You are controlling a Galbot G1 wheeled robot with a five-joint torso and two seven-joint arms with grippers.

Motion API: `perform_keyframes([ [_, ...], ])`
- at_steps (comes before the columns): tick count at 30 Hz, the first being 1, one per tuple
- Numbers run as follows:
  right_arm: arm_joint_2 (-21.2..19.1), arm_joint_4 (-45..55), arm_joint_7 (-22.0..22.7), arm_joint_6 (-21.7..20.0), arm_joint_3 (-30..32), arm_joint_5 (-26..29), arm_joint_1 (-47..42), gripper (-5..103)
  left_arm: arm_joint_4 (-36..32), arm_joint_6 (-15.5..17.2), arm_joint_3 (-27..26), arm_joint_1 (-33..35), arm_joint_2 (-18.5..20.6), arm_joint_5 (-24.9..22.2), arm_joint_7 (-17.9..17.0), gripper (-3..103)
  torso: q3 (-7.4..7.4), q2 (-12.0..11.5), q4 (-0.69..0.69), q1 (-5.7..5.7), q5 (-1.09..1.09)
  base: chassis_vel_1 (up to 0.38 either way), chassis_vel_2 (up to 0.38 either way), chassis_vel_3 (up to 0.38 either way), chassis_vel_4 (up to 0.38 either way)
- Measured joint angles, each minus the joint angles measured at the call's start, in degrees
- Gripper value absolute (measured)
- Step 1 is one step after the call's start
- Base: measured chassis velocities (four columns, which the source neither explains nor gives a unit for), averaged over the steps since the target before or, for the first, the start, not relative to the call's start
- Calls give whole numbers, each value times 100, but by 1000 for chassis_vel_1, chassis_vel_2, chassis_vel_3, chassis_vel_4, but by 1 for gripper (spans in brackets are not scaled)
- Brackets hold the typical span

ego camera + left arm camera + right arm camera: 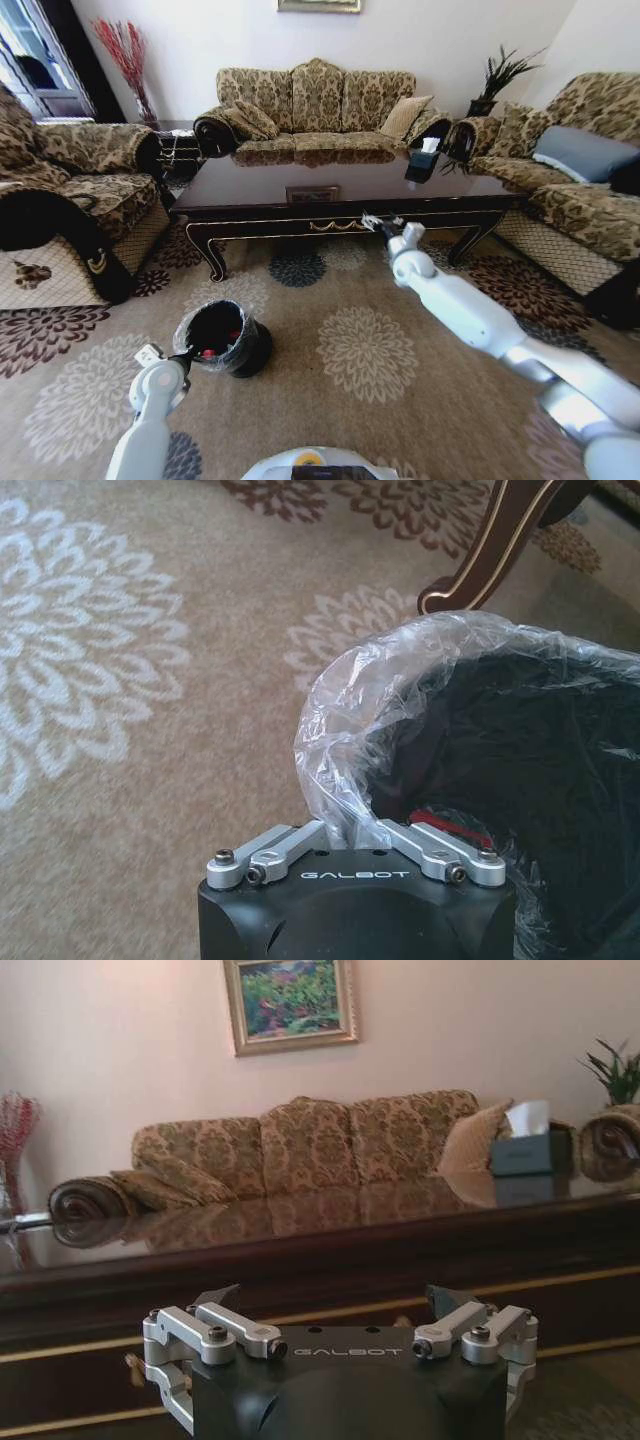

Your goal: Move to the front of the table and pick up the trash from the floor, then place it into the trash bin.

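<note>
Left gripper [183, 355] sat right at trash bin [222, 338] rim on floor [365, 352], fingers pinched shut on crinkly clear liner [340, 710]; red bit of trash [448, 823] lay down inside bin; right gripper [378, 222] hung further out, up by front edge of table [300, 195], fingers spread wide, nothing in them; tissue box [528, 1148] sat on far end of tabletop; sofa [315, 100] behind that.
</note>
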Motion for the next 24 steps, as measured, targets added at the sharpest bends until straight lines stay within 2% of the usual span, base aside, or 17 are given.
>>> perform_keyframes([
  [3, -29, 25, 27, -1, 472, -157, -690, 100, 230, -77, 72, -223, -17, 144, 158, 2, 0, 0, -1, 0, 0, 0, 0, 0, 0],
  [8, -85, 68, 10, 16, 800, -289, -1085, 100, 419, -86, 129, -354, -52, 165, 176, 2, 0, 0, 0, 0, -1, 0, 0, 0, 0],
  [21, -125, 128, -28, 85, 1076, -410, -1383, 100, 529, -85, 378, -428, -122, 207, 110, 1, 0, 0, 0, 0, -2, 0, 0, 0, 0],
  [24, -125, 156, -29, 90, 1141, -415, -1426, 100, 383, -88, 373, -302, -75, 391, 157, 17, 0, 0, -1, 0, -4, 0, 0, 0, 0],
])
